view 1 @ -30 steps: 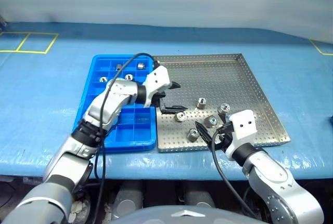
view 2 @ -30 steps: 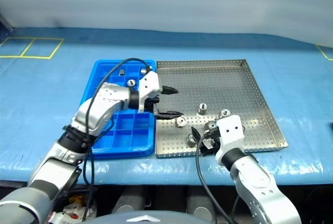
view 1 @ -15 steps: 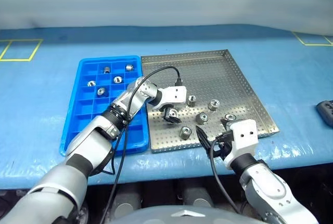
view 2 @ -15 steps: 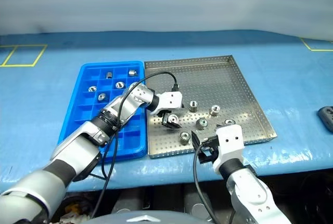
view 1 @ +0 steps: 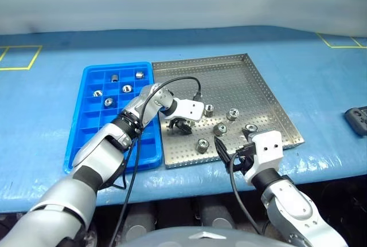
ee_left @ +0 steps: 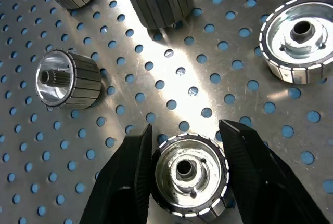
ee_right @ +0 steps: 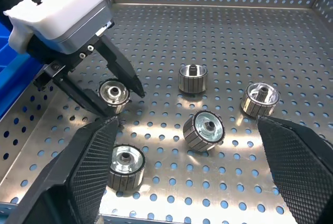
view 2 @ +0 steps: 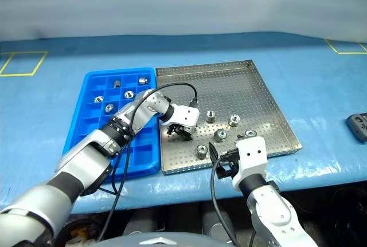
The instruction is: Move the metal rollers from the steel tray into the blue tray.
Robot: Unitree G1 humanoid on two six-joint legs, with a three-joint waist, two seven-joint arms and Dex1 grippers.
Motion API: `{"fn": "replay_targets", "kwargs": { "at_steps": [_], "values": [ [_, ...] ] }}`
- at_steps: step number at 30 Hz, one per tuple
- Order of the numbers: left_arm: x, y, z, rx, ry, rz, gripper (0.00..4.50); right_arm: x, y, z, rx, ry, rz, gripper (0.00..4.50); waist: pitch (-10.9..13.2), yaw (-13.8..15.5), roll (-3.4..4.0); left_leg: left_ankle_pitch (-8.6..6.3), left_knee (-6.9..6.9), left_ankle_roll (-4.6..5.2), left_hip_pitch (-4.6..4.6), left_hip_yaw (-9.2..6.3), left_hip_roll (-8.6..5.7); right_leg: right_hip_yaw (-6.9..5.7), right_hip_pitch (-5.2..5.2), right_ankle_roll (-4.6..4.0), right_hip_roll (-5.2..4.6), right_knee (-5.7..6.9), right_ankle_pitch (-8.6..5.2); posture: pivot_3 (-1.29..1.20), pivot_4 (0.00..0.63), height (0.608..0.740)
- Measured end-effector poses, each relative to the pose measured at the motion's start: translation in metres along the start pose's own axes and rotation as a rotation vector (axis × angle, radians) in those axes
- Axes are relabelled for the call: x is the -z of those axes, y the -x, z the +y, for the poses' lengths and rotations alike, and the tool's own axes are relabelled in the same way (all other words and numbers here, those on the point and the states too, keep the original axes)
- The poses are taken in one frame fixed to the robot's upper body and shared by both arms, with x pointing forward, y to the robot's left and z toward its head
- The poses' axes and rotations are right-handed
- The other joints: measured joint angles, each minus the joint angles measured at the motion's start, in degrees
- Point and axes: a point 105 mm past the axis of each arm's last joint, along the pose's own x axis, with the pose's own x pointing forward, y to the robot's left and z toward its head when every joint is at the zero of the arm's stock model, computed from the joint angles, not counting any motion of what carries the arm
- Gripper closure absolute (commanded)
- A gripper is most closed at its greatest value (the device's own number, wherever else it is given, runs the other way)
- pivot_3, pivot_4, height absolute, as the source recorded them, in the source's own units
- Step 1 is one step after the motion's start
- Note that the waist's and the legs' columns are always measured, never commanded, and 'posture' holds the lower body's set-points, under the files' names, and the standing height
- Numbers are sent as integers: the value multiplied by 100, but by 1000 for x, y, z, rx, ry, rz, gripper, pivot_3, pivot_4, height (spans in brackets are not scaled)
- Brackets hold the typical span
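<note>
Left gripper [ee_left: 187,174] clamped on roller [ee_left: 189,183] on steel tray [view 1: 252,86]; right gripper [ee_right: 187,177] fingers wide apart, empty.

- The far half of the steel tray [view 1: 241,81] lies bare, open to a gripper from above.
- Loose metal rollers [view 1: 220,129] crowd the near half, with narrow gaps between them.
- The left gripper [view 1: 182,125] and its arm reach across the blue tray [view 1: 86,121], blocking its near right side.
- The right gripper [view 1: 228,154] stands at the steel tray's near rim.
</note>
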Motion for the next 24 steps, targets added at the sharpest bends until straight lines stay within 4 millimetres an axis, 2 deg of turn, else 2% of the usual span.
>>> {"fn": "replay_targets", "kwargs": {
  "at_steps": [4, 7, 9, 11, 16, 21, 24],
  "values": [
    [-1, 9, 0, -39, 63, -56, 2748, -5, -4, 3, -32, 14, -13, 0, 1, 51, 0, 0, -1, 0, -5, -2, -1, -1, -2, 0, 0, 0, 0, -76, 150, 740],
    [-18, 28, 17, -204, 171, -222, 2754, -9, -8, 6, -64, 22, -21, 0, 2, 124, -1, 0, 4, 1, -8, -4, -1, -1, -1, 6, -1, -1, 4, -29, 150, 740],
    [-32, 47, 32, -348, 246, -342, 2755, -15, -13, 9, -95, 32, -41, 0, 2, 163, -1, 0, 7, 1, -6, -3, -2, -1, 2, 12, -2, -2, 7, -7, 150, 740],
    [-36, 64, 39, -466, 307, -414, 2755, -18, -17, 12, -122, 44, -48, 0, 0, 186, 2, 1, 6, 1, 1, -1, -2, 1, 6, 17, 0, 0, 10, 32, 150, 740],
    [-10, 96, 36, -812, 544, -493, 2757, -26, -35, 22, -209, 65, -58, 0, 0, 300, 2, 2, 6, 0, 10, -4, 0, 2, 8, 28, 10, 8, 19, 105, 150, 740],
    [21, 126, 13, -1143, 678, -445, 2758, -33, -52, 40, -314, 90, -67, 0, 1, 511, 0, 3, 3, -2, 4, -7, -2, 1, 9, 27, 4, 1, 20, 173, 150, 740],
    [33, 135, -1, -1289, 729, -397, 2758, -35, -58, 51, -375, 96, -66, 0, 1, 708, -2, 3, 5, -2, 1, -10, -7, -3, 11, 26, 1, -2, 20, 211, 150, 740]
  ]
}}
